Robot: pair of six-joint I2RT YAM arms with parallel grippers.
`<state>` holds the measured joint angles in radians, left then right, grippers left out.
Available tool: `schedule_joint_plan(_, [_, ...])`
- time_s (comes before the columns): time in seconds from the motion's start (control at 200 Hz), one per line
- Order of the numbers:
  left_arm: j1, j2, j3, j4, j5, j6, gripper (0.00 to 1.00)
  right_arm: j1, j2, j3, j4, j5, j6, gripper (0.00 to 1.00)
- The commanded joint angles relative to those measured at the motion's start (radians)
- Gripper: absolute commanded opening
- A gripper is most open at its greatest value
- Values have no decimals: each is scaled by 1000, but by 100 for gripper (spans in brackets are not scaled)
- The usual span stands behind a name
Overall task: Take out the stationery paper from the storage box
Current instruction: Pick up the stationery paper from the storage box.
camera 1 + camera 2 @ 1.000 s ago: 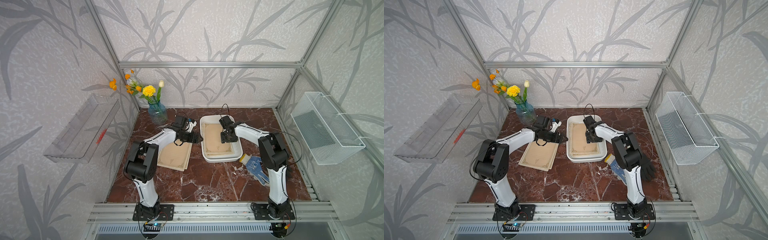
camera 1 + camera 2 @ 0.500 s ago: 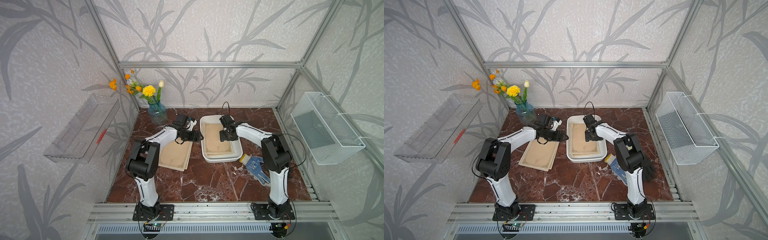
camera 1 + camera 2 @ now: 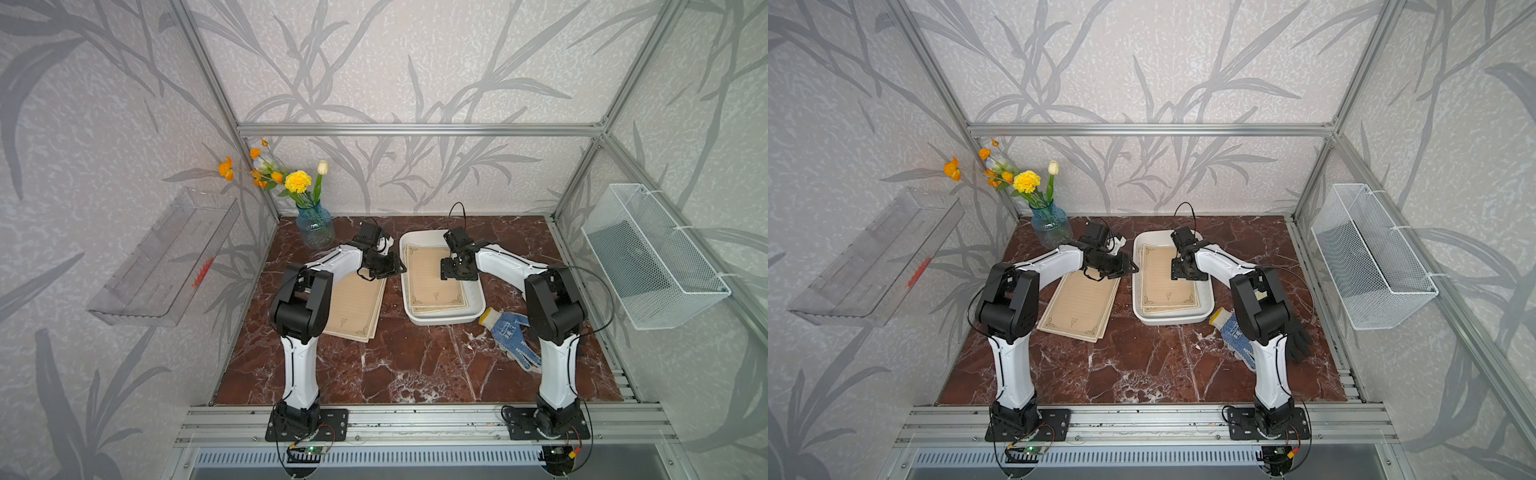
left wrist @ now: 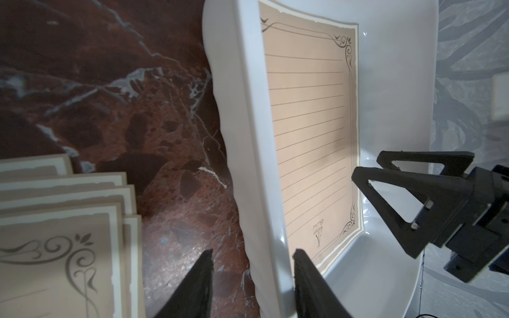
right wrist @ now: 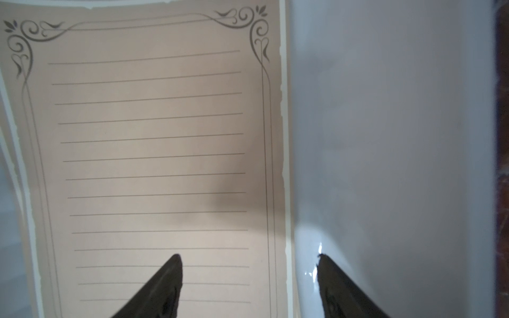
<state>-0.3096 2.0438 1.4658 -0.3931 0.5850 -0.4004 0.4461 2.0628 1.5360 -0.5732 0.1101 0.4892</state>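
Beside the storage box point(image 3: 440, 319), several sheets point(image 3: 353, 303) lie on the tabletop point(image 3: 415, 365); more stationery paper point(image 3: 428, 286) sits inside. The left claw point(image 4: 252, 252), half-open, straddles its rim; the right claw point(image 5: 249, 256) gapes wide over that paper.

The marble tabletop point(image 3: 395, 365) carries a blue vase point(image 3: 316, 230), a fanned pile of stationery paper point(image 3: 357, 303), the storage box point(image 3: 440, 321) beside it, a dotted glove point(image 3: 509, 332), and perhaps a black glove point(image 3: 1298, 338) too.

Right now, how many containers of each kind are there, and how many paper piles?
storage box: 1
clear shelf tray: 1
wire-mesh basket: 1
glass vase: 1
stationery paper piles: 2
Total: 6
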Motion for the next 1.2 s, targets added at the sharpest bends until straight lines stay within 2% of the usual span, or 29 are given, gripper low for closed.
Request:
schedule_joint_plan(0.0, [-4, 2, 20, -37, -17, -6, 43, -9, 25, 21, 6, -14, 29, 77])
schedule_joint_plan(0.635, [-3, 27, 56, -66, -6, -3, 41, -44, 36, -27, 94, -147, 76, 74])
schedule_joint_plan(0.9, [-5, 31, 56, -63, -2, -8, 41, -52, 32, -29, 87, -130, 84, 76])
schedule_joint_plan(1.195, [-6, 35, 57, -67, 3, -14, 41, -52, 17, -37, 93, -141, 81, 74])
